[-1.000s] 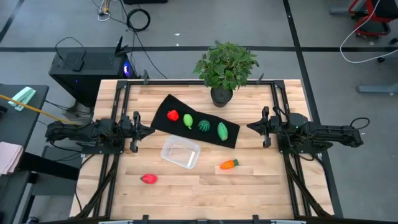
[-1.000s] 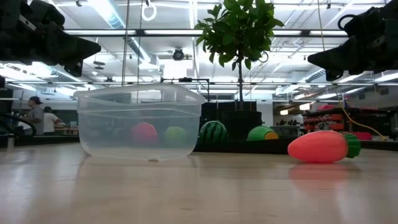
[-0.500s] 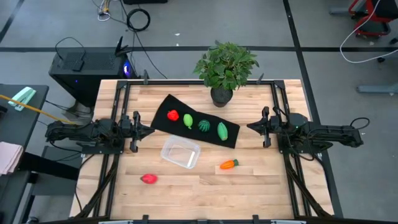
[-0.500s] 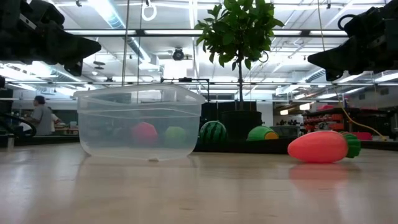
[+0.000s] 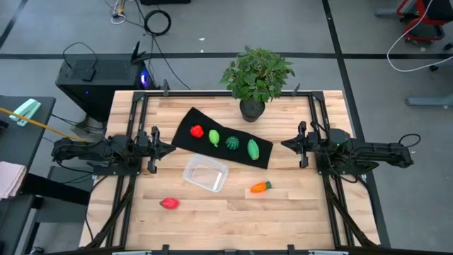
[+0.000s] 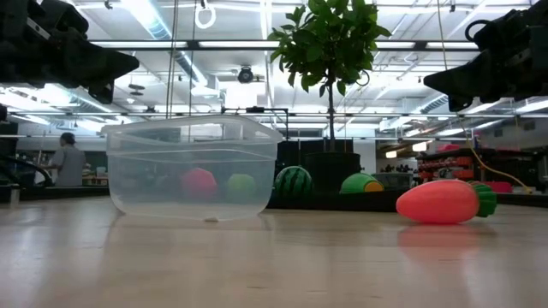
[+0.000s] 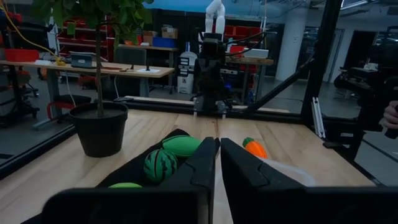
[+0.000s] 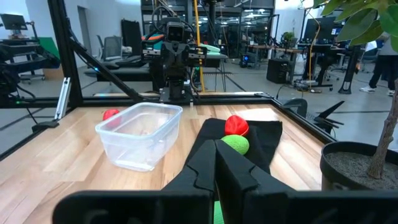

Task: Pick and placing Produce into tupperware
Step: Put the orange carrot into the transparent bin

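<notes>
While both arms hang idle at the sides, the wooden surface (image 5: 283, 212) carries everything between them. Nearest the front edge lies a red produce piece (image 5: 168, 203), toward the left, alone on bare wood. A little farther back and to the right rests the orange carrot (image 5: 260, 187) with its green top. Between them, near the middle, stands the clear tupperware (image 5: 205, 175), with nothing inside it. Just behind it a black cloth mat (image 5: 185, 124) runs slantwise, holding four pieces in a row: a red one (image 5: 197, 131), a light green one (image 5: 214, 137), the dark striped one (image 5: 232, 142) and another green one (image 5: 253, 148). At the back edge stands a leafy potted plant (image 5: 256, 76).

The left end effector (image 5: 168, 147) hovers over the left edge, level with the mat, its fingers drawn together on nothing. The right end effector (image 5: 284, 144) sits opposite over the right edge, pointing inward, fingers likewise pressed closed and empty.

Beyond the surface the room opens out: a dark computer case (image 5: 92, 74) on the floor at the back left, benches and ceiling lights farther off, and a person (image 6: 67, 158) far away.
</notes>
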Controlling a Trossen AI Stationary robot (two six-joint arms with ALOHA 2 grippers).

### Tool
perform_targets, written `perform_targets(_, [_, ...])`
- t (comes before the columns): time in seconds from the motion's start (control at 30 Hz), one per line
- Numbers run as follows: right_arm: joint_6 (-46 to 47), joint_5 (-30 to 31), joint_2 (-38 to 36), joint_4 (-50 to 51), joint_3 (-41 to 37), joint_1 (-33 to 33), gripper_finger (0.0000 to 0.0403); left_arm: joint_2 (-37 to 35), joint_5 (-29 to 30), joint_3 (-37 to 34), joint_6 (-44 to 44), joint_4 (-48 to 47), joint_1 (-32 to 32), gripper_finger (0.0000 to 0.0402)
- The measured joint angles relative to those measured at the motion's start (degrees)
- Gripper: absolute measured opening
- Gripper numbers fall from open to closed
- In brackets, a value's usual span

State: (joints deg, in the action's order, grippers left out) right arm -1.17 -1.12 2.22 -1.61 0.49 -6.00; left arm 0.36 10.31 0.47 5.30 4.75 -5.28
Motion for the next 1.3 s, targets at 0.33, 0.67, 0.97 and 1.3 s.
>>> perform_targets(0.33, [-0.23,0.01,-0.01,-0.07,0.00,0.01,0.0012,0.00,-0.02,0.00,-0.40,-0.37,-0.04,0.0010])
perform_targets(0.67, [-0.80,0.02,-0.02,-0.07,0.00,0.02,0.0011,-0.02,-0.07,0.00,0.40,0.61,-0.04,0.0005])
perform_targets(0.97, [0.53,-0.05,0.00,-0.09,0.00,0.02,0.0010,0.00,-0.07,0.00,1.58,0.59,-0.04,0.0037])
perform_targets(1.3, [-2.50,-1.14,0.00,-0.48,0.00,0.02,0.0035,-0.01,-0.06,0.00,-1.43,0.59,-0.07,0.0034])
